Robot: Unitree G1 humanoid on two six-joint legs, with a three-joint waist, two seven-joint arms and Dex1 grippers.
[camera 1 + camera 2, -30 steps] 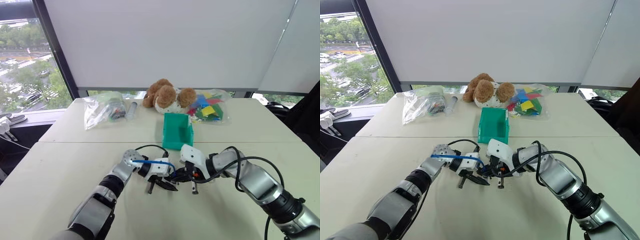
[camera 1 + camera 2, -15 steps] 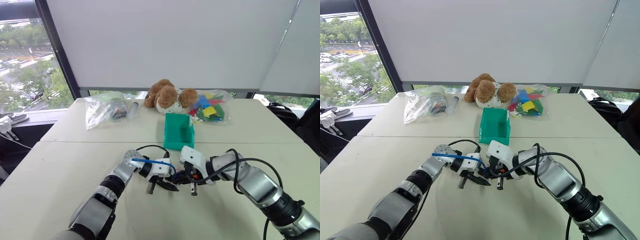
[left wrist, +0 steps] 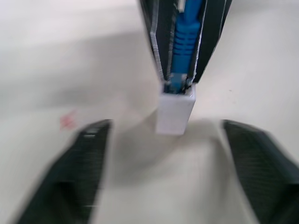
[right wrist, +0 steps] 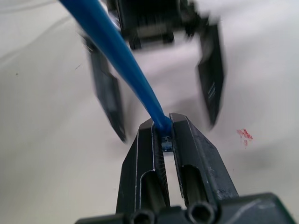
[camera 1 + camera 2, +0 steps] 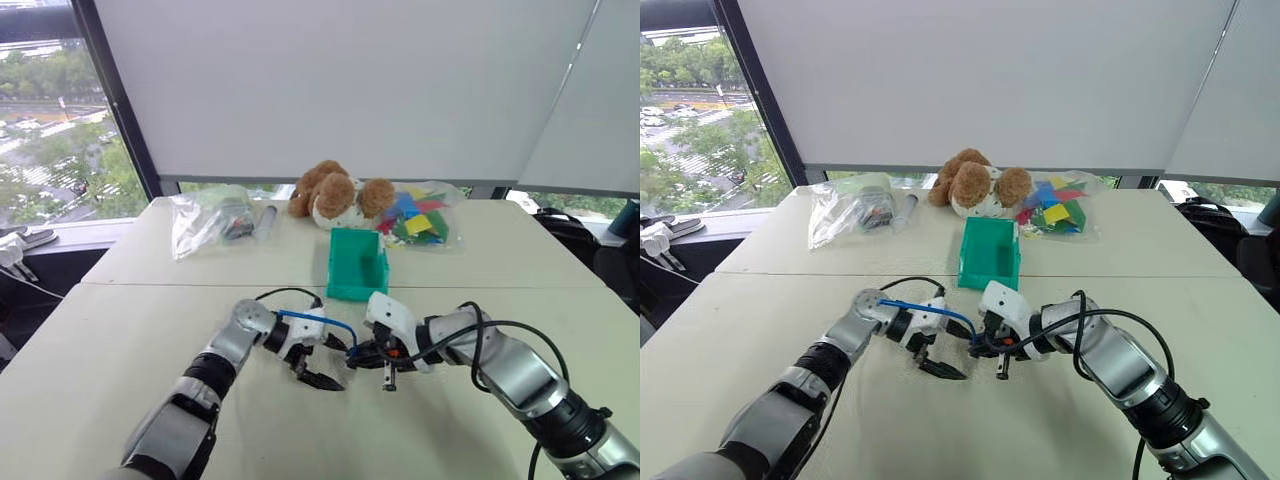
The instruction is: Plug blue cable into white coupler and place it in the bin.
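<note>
Blue cable (image 3: pixel 184 42) in clenched right tool (image 4: pixel 162 135), plug toward released left tool (image 3: pixel 163 177).

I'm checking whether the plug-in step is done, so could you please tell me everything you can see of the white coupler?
The white coupler is a small, plain, whitish block, plastic by its look. It hangs on the plug end of the blue cable, which enters its top face. The right tool is shut on that plug just above it. The left tool stands open around the coupler, with both fingers clear of it. The coupler hangs above the pale table, short of the bin.
</note>
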